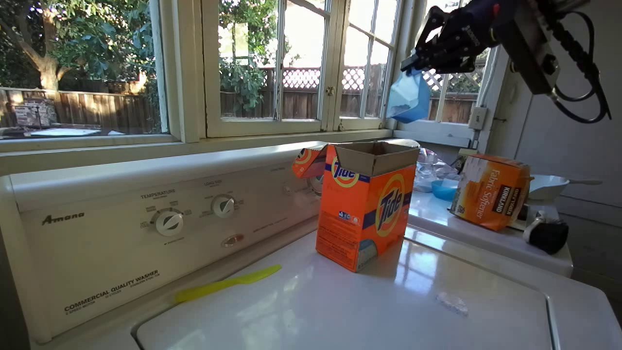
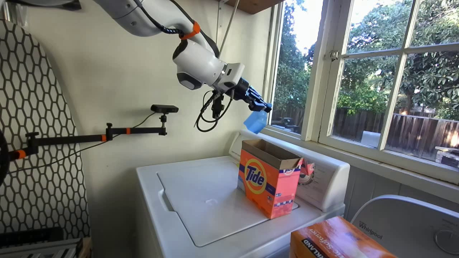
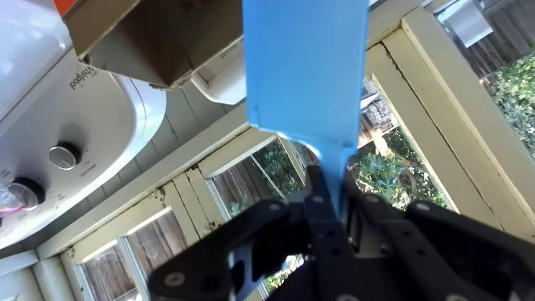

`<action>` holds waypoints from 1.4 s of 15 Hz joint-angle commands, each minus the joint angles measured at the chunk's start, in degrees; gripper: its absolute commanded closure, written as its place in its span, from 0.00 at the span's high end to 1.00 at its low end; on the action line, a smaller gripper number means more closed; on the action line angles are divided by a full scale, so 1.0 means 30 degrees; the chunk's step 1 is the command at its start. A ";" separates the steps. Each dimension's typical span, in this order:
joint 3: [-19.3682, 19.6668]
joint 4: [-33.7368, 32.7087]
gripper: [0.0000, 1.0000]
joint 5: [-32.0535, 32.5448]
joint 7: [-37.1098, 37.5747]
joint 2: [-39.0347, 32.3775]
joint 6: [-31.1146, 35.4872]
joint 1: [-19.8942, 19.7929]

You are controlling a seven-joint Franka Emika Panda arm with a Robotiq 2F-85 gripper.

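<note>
My gripper (image 1: 412,63) is shut on the narrow handle of a translucent blue scoop (image 1: 409,99). In the wrist view the handle sits between the two black fingers (image 3: 332,179), with the wide scoop body (image 3: 305,71) beyond them. A greyish patch shows low in the scoop; I cannot tell what it is. The scoop hangs in the air, tilted, near the window. An orange Tide box (image 1: 364,209) stands upright below it on the white washer lid, top open and flap folded out. The box also shows in an exterior view (image 2: 267,182); its open top shows in the wrist view (image 3: 167,37).
A yellow-green utensil (image 1: 228,284) lies by the washer's control panel (image 1: 112,233). A small white patch (image 1: 452,304) is on the lid. A fabric softener box (image 1: 491,192), blue bowl (image 1: 443,189) and black object (image 1: 548,236) sit on the neighbouring machine. A camera arm (image 2: 136,130) stands by the wall.
</note>
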State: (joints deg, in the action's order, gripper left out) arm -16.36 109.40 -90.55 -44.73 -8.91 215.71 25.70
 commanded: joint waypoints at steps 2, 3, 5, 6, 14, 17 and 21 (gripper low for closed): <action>-0.0277 -0.3439 0.03 -0.2035 -0.3327 -0.1594 0.1794 0.0259; -0.0303 -0.3910 0.03 -0.2179 -0.3730 -0.1802 0.2010 0.0274; -0.0379 -0.4787 0.03 -0.2473 -0.4556 -0.2210 0.2375 0.0275; -0.0410 -0.5185 0.03 -0.2549 -0.4906 -0.2412 0.2586 0.0281; -0.0576 -0.7588 0.03 -0.2528 -0.7830 -0.4131 0.4607 0.0406; -0.0640 -0.8231 0.03 -0.2461 -0.8947 -0.4684 0.5281 0.0458; -0.0740 -0.9007 0.03 -0.2472 -1.0006 -0.5295 0.5896 0.0526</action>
State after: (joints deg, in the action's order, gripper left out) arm -18.18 86.33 -96.18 -70.80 -22.39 230.56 26.70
